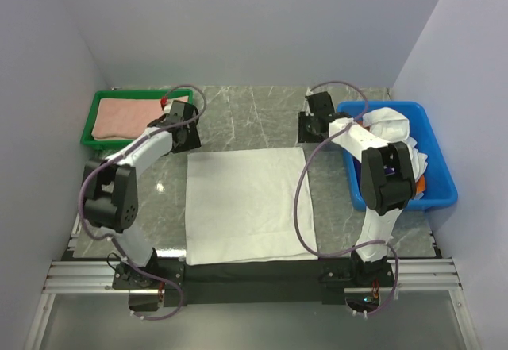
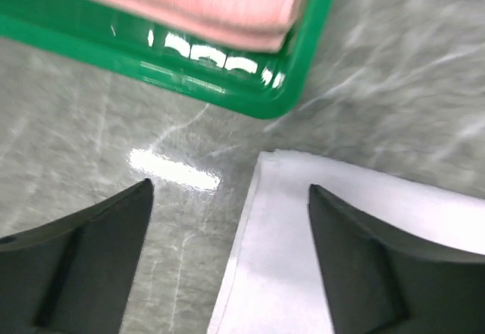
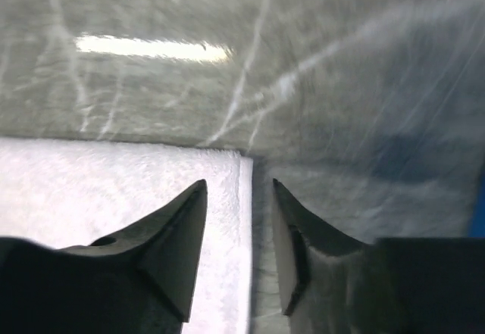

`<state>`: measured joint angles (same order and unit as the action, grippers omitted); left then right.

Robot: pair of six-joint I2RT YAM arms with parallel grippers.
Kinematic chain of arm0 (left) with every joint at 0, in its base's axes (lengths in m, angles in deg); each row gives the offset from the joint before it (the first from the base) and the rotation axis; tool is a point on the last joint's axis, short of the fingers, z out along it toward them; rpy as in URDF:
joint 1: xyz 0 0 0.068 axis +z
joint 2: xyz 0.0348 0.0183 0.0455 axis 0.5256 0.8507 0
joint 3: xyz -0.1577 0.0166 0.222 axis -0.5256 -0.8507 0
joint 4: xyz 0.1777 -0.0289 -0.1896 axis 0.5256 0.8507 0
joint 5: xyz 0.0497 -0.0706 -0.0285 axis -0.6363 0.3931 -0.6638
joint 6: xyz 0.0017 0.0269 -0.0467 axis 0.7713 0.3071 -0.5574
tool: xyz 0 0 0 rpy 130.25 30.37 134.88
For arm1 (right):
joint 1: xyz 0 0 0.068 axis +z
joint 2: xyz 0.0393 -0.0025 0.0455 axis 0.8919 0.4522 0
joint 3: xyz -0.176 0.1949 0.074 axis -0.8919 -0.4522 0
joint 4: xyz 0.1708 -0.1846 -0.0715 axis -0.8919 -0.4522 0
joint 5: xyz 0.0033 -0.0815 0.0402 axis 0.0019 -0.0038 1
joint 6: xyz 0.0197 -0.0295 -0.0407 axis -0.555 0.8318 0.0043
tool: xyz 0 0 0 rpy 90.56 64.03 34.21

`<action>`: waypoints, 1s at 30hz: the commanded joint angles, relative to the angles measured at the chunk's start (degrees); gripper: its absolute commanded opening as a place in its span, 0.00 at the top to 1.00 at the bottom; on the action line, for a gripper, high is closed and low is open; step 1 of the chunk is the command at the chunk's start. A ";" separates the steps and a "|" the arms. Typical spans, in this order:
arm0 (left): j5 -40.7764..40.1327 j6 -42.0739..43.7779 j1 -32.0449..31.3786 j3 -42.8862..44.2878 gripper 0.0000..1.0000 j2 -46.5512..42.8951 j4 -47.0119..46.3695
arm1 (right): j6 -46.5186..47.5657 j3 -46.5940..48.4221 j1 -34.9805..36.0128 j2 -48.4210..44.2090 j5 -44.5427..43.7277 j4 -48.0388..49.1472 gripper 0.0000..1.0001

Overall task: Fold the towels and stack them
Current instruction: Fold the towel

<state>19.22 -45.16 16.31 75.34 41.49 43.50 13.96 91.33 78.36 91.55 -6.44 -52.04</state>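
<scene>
Looking down from above, we see a white towel (image 1: 246,205) spread flat in the middle of the marble table (image 1: 254,116), between the two arms. A salmon-pink towel (image 1: 131,116) lies folded in the green tray (image 1: 89,128) at far left. More white towels (image 1: 389,124) are heaped in the blue bin (image 1: 444,187) at far right. The left gripper (image 1: 184,137) hovers over the spread towel's far left corner, and the right gripper (image 1: 312,132) over its far right corner. Both have their jaws apart and hold nothing.

We judge the cloth light, soft and limp. It would sag and drape when lifted, and a pinch taken mid-edge would bunch it. The two far corners look the best places to take hold, one per gripper.

Only the overhead view shows the whole towel, the tray and the bin together. Only the left wrist view shows the towel's corner lying near the tray's rounded corner, with bare table between them. Only the right wrist view shows the towel's hemmed side edge running beneath the gap in that gripper's jaws.
</scene>
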 commanded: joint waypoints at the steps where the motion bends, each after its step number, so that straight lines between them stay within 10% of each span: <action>1: 0.70 5.67 0.02 -0.45 0.10 -6.59 -2.86 | 16.78 5.14 0.05 -2.54 4.52 -3.42 0.50; 8: 10.80 11.47 0.02 -7.74 0.00 -17.49 -6.29 | 30.78 11.03 0.05 1.94 13.58 -11.85 0.32; 30: 11.08 11.92 -0.07 -11.09 0.01 -16.10 -6.56 | 43.37 28.17 -0.74 19.34 15.70 -28.12 0.46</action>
<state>31.00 -33.38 16.31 61.98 26.25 37.65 56.34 117.12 77.99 110.35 8.90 -78.48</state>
